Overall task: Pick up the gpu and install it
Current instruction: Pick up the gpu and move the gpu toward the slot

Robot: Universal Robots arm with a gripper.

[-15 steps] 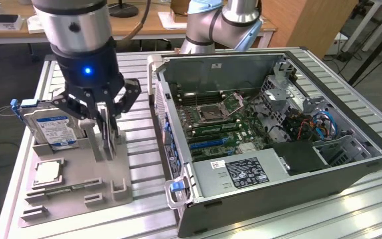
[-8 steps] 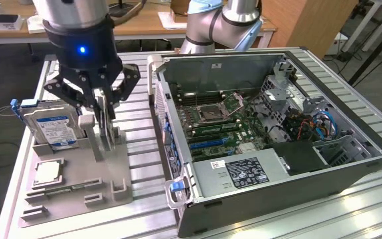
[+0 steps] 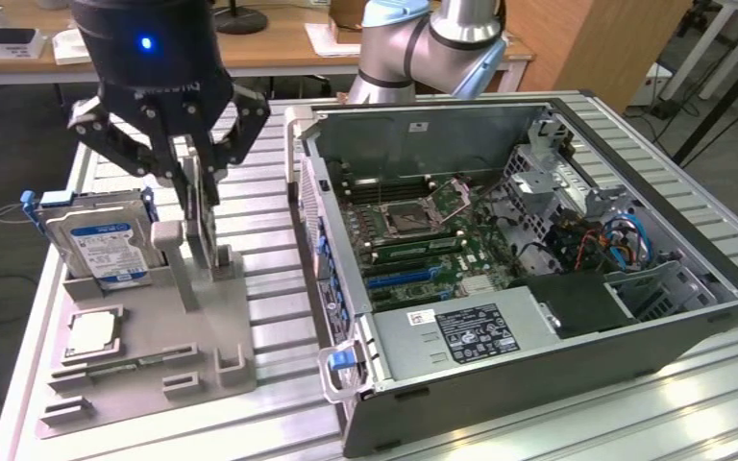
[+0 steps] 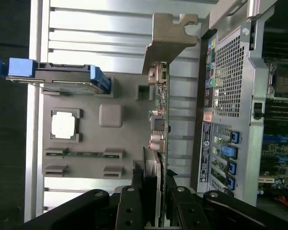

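clamping the gpu (image 3: 199, 216) by its upper edge, the gripper (image 3: 197, 178) holds its jaws partway closed, one finger pressed on each flat face. the card stands on edge in the grey holder (image 3: 151, 336), just beside the hard drive (image 3: 100, 240). it looks light and stiff but fragile, so a hold on the board's rim, clear of components, seems soundest. its silver bracket (image 4: 170, 36) juts out at one end and could snag. there is open room above the holder. the open computer case (image 3: 676, 317) lies near on the exterior view's right, with its sheet-metal rim to clear.
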